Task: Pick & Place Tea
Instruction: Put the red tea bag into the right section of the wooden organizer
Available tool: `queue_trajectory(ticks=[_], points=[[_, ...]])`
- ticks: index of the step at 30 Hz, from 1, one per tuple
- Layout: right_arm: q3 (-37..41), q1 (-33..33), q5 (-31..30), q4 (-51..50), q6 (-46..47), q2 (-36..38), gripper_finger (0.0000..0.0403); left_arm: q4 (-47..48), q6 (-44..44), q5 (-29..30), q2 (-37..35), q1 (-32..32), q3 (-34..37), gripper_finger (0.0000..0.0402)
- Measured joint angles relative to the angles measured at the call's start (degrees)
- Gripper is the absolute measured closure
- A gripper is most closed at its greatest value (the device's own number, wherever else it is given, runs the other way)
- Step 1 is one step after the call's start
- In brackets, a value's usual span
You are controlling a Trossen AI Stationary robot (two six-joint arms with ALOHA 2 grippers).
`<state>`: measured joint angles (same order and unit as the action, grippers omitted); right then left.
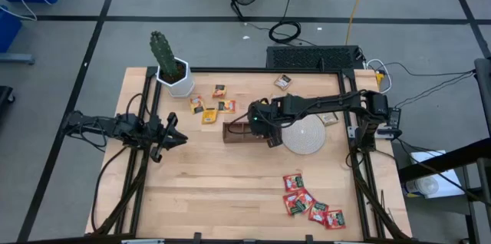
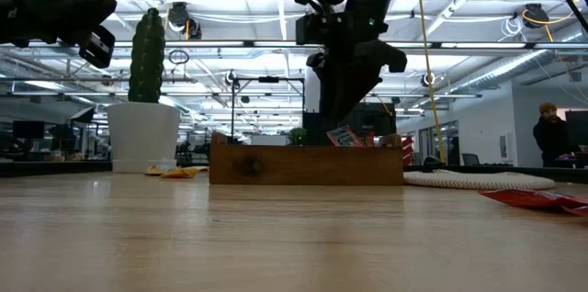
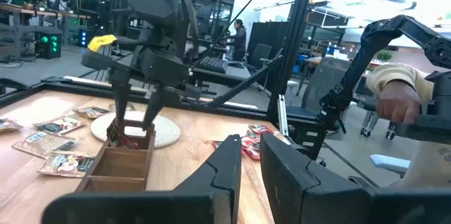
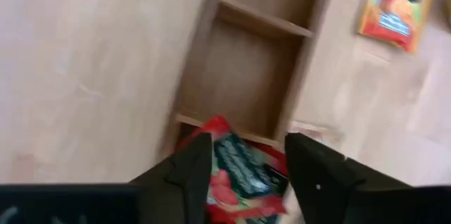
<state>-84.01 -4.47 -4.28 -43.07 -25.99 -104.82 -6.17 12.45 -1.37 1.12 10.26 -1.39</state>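
Observation:
A brown wooden tray (image 1: 236, 133) with three compartments lies mid-table. A red tea sachet (image 4: 236, 175) sits in the tray's end compartment nearest the round disc, and its top edge (image 2: 344, 135) pokes above the rim. My right gripper (image 4: 248, 146) hovers just above it, pointing steeply down. It is open, with a finger on either side of the sachet. The other two compartments (image 4: 246, 62) hold nothing. My left gripper (image 3: 250, 160) waits at the table's left edge (image 1: 173, 135), its fingers a narrow gap apart with nothing between them.
Several red sachets (image 1: 307, 202) lie near the front right. Yellow-orange sachets (image 1: 211, 107) lie behind the tray, and tan ones (image 1: 282, 81) lie farther back. The whitish round disc (image 1: 304, 135) sits right of the tray. A potted cactus (image 1: 173, 71) stands far left. A person's hand (image 3: 394, 101) shows beyond the table.

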Motion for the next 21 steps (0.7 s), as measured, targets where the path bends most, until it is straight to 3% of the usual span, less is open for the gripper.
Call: queue_trajectory(ticks=[21], points=[[1.0,0.0,0.1,1.3,0.2,-0.3,0.0247,0.0,0.0,0.0,0.0,0.0,0.0,0.0344]])
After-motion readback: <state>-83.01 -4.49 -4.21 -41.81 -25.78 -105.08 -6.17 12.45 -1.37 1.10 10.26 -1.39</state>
